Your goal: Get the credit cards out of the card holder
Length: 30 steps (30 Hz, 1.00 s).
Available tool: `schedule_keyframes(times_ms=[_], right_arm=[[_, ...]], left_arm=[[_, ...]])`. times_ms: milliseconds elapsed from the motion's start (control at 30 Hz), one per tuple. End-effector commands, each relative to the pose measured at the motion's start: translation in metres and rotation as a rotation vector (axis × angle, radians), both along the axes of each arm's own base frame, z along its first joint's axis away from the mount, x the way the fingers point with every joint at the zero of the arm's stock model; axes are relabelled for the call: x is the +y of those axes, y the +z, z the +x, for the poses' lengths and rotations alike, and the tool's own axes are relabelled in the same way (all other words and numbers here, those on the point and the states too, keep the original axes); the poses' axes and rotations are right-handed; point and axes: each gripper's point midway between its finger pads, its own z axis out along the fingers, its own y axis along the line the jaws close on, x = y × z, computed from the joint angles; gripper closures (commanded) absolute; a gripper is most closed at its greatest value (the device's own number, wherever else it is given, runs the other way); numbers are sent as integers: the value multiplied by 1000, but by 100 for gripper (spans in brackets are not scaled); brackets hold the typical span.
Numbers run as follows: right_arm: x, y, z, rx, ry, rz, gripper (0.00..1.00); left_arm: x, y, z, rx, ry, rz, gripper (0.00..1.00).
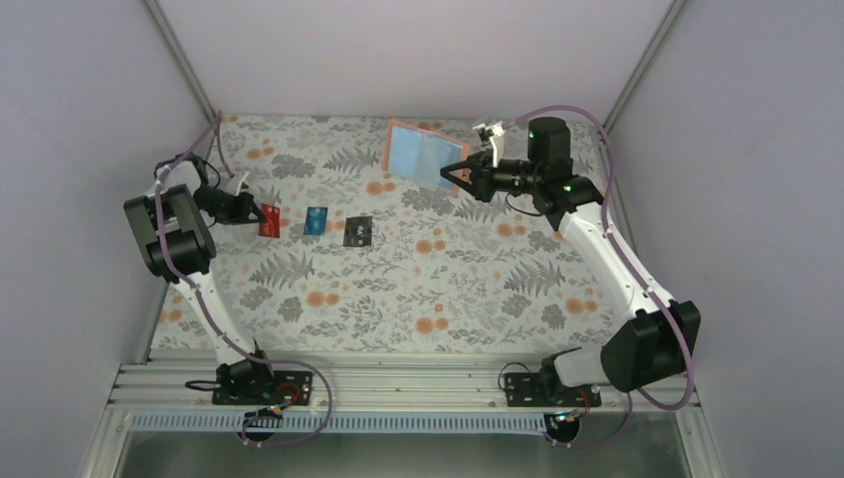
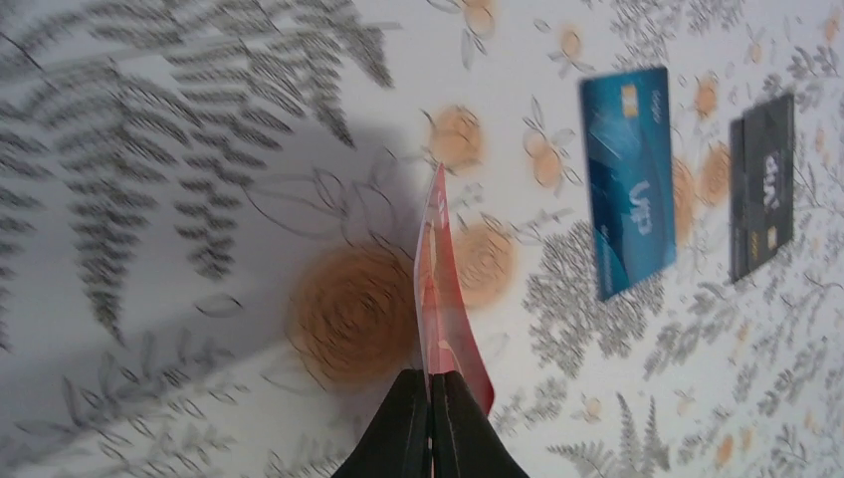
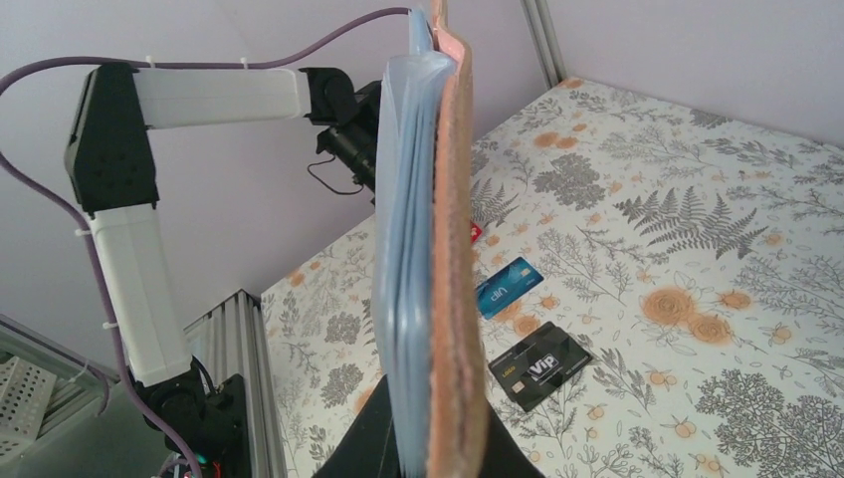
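**Holder aloft at the far edge, four cards out at the left**

The table (image 1: 398,289), covered in a floral print, lies bare across its middle and near half. That is the widest free room, with walls close on the left, right and far sides.

The card holder (image 1: 418,154) hangs open above the far edge, right of centre. Its light blue inside faces up and toward the near side, and its long axis runs roughly left to right. The right gripper (image 1: 460,171) is clamped on its right end; the wrist view shows the holder edge-on, reaching straight out from the fingers.

The credit cards form a row at the left. The left gripper (image 2: 431,398) is closed tight on the red card (image 2: 443,289), which stands on edge, pointing away from the fingers. Whether its tip touches the cloth cannot be told. The blue card (image 2: 627,179) and the overlapping pair of black cards (image 2: 762,184) lie flat to its right, apart, long sides parallel.
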Motion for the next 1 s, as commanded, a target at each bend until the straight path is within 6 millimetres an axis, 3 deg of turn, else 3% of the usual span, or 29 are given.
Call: schedule_keyframes(times_ms=[0, 233, 567, 667, 867, 933, 967], right_arm=[[2, 2, -2, -6, 33, 11, 96], [2, 3, -7, -12, 52, 15, 96], [4, 4, -9, -10, 66, 22, 96], [4, 3, -8, -7, 69, 23, 96], [4, 4, -10, -7, 77, 29, 96], [5, 3, -11, -1, 79, 29, 96], [5, 3, -11, 1, 78, 28, 96]], left_arm=[[17, -6, 23, -22, 15, 33, 98], [25, -22, 33, -1, -39, 49, 98], [14, -39, 19, 46, -110, 25, 97], [12, -46, 19, 53, -120, 33, 91], [25, -46, 32, 38, -108, 124, 60], [33, -39, 37, 24, -105, 154, 32], [37, -34, 40, 16, -97, 164, 12]])
